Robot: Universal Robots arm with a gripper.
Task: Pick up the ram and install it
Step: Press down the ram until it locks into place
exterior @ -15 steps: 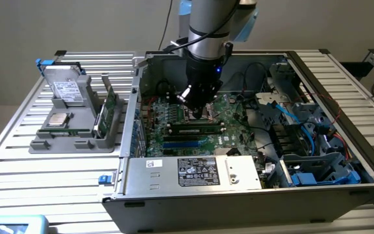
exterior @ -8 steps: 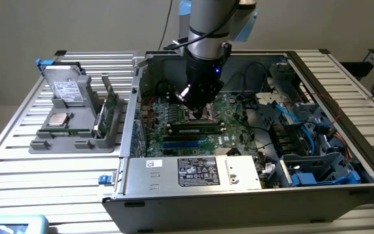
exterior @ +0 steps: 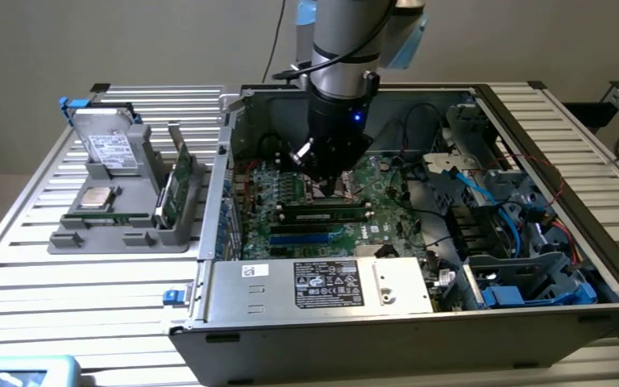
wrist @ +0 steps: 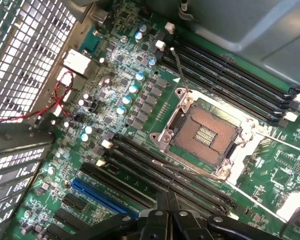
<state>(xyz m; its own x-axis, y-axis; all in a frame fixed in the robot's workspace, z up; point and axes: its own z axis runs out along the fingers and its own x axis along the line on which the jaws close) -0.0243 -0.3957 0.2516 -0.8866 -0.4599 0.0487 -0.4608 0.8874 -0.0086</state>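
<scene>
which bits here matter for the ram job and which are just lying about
Job in hand:
- ram, lying along a slot
- gripper, shut, just above the board
- black slots
- motherboard

Lying about:
- grey holder beside the case
- hard drive
- CPU socket
- power supply

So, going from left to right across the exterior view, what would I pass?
Grey parts holder with a drive standing in it, then a green expansion card upright in its rack, then the open computer case, where the gripper hangs over the motherboard, then blue cables.
</scene>
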